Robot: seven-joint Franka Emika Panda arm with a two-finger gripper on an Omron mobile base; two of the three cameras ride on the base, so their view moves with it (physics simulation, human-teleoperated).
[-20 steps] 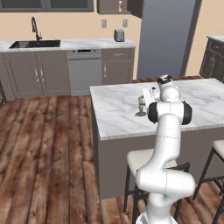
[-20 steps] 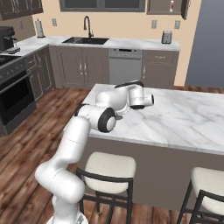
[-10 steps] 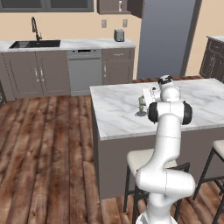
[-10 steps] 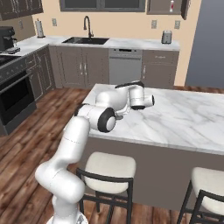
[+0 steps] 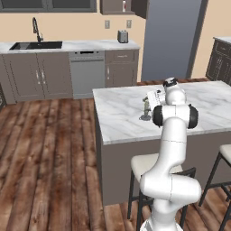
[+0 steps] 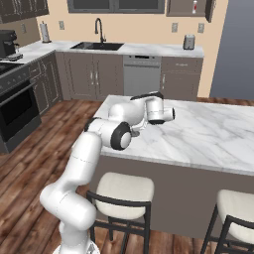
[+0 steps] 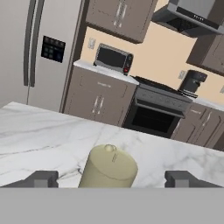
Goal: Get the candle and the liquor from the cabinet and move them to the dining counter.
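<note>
The candle [image 7: 108, 168], a pale olive stick, stands upright on the dining counter [image 7: 35, 135] between my fingertips [image 7: 41, 178], which are spread wide with a gap on each side. My gripper [image 7: 111, 179] is open around it and is not touching it. From the left base view the candle [image 5: 145, 109] sits in its dark holder on the marble island [image 5: 122, 113], with the gripper [image 5: 152, 100] just to its right. The liquor [image 5: 124, 5], a white bottle with a red cap, stands in the open upper cabinet [image 5: 113, 5] on the far wall. The right base view shows that bottle [image 6: 194, 7] too.
Cushioned stools [image 5: 155, 164] [image 6: 121, 191] stand at the island's near side. Behind the island are a toaster [image 5: 122, 36], a dishwasher [image 5: 87, 72] and a sink [image 5: 36, 45]. A stove [image 7: 159, 116] and a microwave [image 7: 113, 58] lie beyond the counter.
The jaws have spread wide and let go of the candle, which stays standing on the island. The arm has hardly moved.
</note>
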